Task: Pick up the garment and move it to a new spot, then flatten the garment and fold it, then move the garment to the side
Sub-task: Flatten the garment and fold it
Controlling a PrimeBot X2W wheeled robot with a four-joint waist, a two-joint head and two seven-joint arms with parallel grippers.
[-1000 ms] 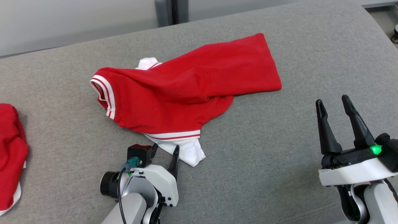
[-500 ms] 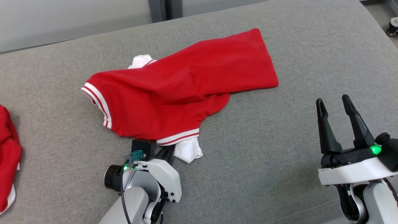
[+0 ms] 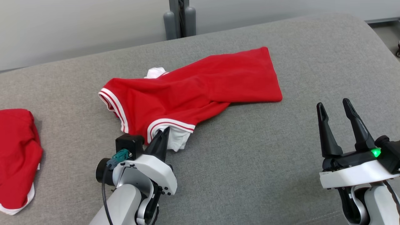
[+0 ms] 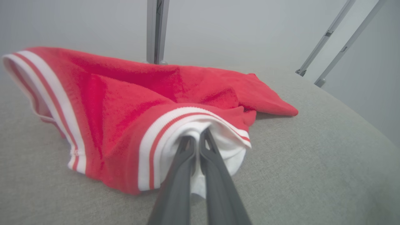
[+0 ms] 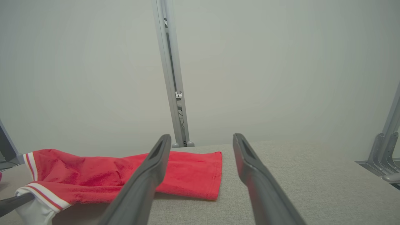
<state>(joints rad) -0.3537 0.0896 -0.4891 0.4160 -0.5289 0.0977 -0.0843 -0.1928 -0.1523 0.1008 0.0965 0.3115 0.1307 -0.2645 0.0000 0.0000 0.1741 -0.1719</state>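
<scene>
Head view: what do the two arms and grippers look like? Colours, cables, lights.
Left gripper and right gripper: two long dark tapering fingers each, white wrist shells, pale grey forearms. Green light on the right one. The left wrist carries a black box with a teal connector and a thin dark cable.

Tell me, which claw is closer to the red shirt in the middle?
The left claw. It is shut on the white part of the red shirt, at its near edge. The right claw is open, off to its right, not touching it.
</scene>
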